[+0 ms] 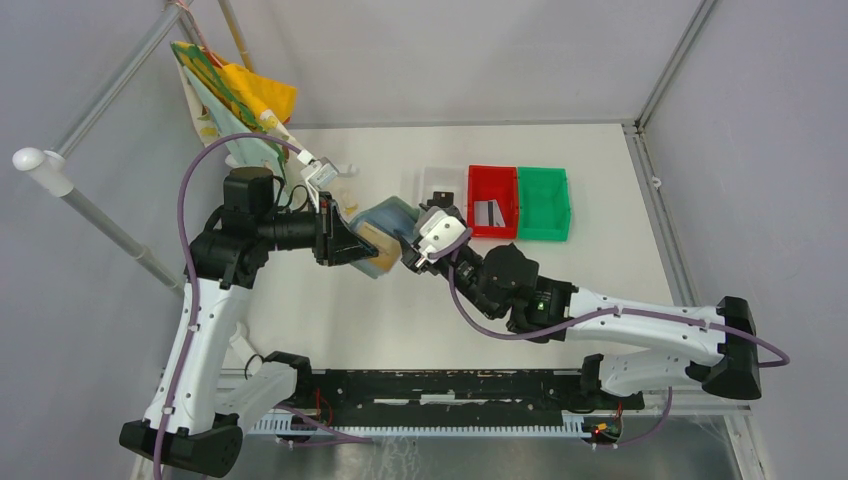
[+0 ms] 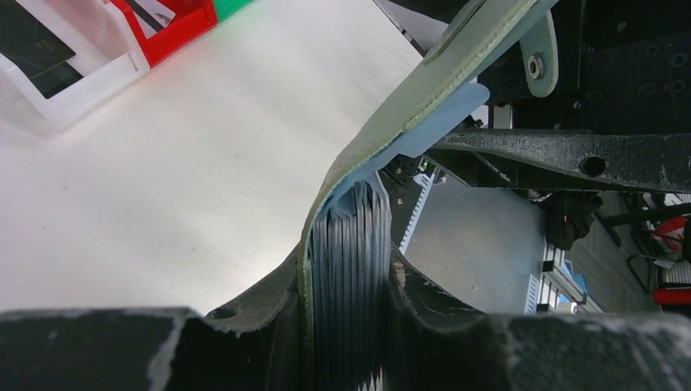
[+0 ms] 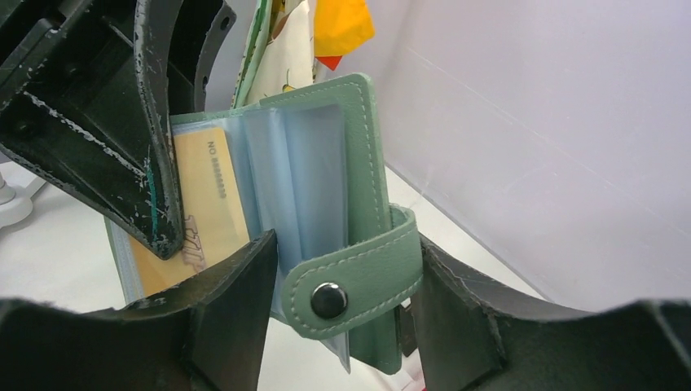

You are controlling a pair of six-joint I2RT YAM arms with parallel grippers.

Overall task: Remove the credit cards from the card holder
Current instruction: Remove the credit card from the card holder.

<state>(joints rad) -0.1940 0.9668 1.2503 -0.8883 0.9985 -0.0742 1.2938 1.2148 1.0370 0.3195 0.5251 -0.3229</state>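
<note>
card holder (image 1: 388,218), top view: partly covered by left gripper (image 1: 362,248) and right gripper (image 1: 412,250); its middle part shows.
sleeves (image 2: 350,269), left wrist: blurred, too close to count.
tan-gold card (image 3: 204,204): one side behind left gripper's finger (image 3: 155,179); print too soft to read.
holder's lower edge, right wrist: behind right gripper's fingers (image 3: 236,293); contact unclear.
white bin (image 2: 90,85): cut by frame edge; black card (image 2: 28,45) inside partly seen.
silvery card (image 1: 488,212) in red bin (image 1: 473,200): too small for detail.
</note>
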